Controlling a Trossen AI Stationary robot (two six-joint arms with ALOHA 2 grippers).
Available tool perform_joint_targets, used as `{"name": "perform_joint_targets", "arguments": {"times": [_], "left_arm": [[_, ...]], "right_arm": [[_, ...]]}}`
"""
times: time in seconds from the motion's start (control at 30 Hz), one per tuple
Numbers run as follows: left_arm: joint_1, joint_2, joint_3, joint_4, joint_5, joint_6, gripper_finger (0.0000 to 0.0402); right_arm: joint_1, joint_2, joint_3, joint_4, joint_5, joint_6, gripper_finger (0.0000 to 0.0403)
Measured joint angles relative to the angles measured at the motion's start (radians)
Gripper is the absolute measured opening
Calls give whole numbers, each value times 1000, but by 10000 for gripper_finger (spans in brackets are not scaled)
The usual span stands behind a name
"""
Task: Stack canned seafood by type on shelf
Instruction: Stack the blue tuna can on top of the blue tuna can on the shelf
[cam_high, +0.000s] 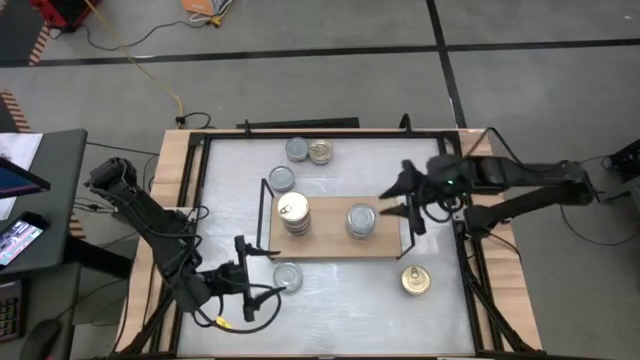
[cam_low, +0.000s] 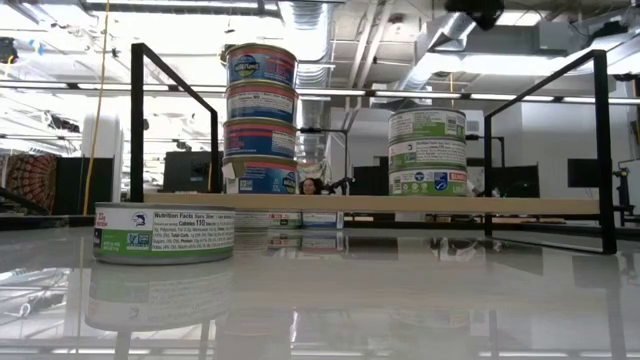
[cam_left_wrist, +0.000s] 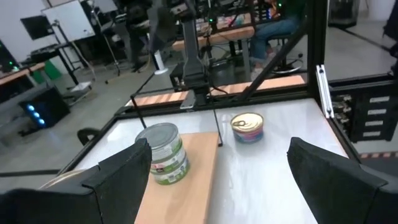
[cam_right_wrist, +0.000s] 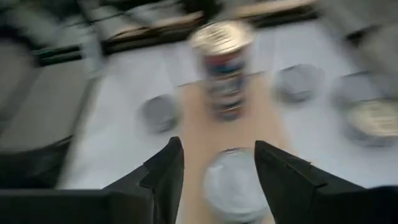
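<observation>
The shelf (cam_high: 330, 235) was a light wooden board with thin black wire frames at its short ends, sitting mid-table. On it stood two stacks of tins: a taller one of four blue-labelled tins (cam_low: 260, 120) with a gold lid on top, and a shorter stack of three green-labelled tins (cam_low: 427, 152) with a plain silver lid. Loose tins lay around the board: three behind it (cam_high: 298, 150), a gold-lidded tin (cam_high: 416, 281) in front on the right, and a silver tin (cam_high: 287, 276) in front on the left. The right gripper (cam_high: 400, 197) hung just beside the shorter stack, fingers apart, holding nothing. The left gripper (cam_high: 243, 275) sat wide open next to the silver tin, empty too.
</observation>
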Motion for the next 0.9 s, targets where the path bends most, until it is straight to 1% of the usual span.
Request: {"name": "perform_joint_targets", "arguments": {"times": [0.1, 0.17, 0.23, 0.3, 0.33, 0.43, 0.5, 0.57, 0.63, 0.67, 0.73, 0.9], "left_arm": [[6, 0, 0, 18, -16, 7, 361], [17, 0, 0, 24, -25, 8, 361], [38, 0, 0, 15, -29, -3, 361], [66, 0, 0, -11, -33, -16, 361], [81, 0, 0, -23, -34, -22, 361], [127, 0, 0, -58, -52, -24, 361], [151, 0, 0, -64, -77, 5, 361], [167, -2, 0, -62, -100, 63, 361], [184, -11, 0, -63, -107, 125, 361], [196, -18, 0, -62, -106, 151, 361], [220, -35, 0, -61, -92, 194, 361], [301, -82, 0, -66, 12, 249, 361]], "right_arm": [[31, -31, -31, 22, 231, -2, 211], [12, -27, -35, 25, 326, -23, 202], [-49, -7, -36, 34, 348, -48, 191], [-131, 30, -36, 63, 348, -57, 179], [-176, 58, -36, 83, 336, -57, 173], [-305, 147, -37, 153, 235, -72, 156], [-383, 211, -38, 215, 140, -73, 147], [-456, 282, -37, 281, 30, -73, 139], [-515, 370, -22, 308, -64, -73, 131], [-539, 417, -5, 306, -87, -76, 127], [-569, 506, 35, 300, -97, -82, 120], [-595, 679, 106, 323, -100, -165, 118]]}}
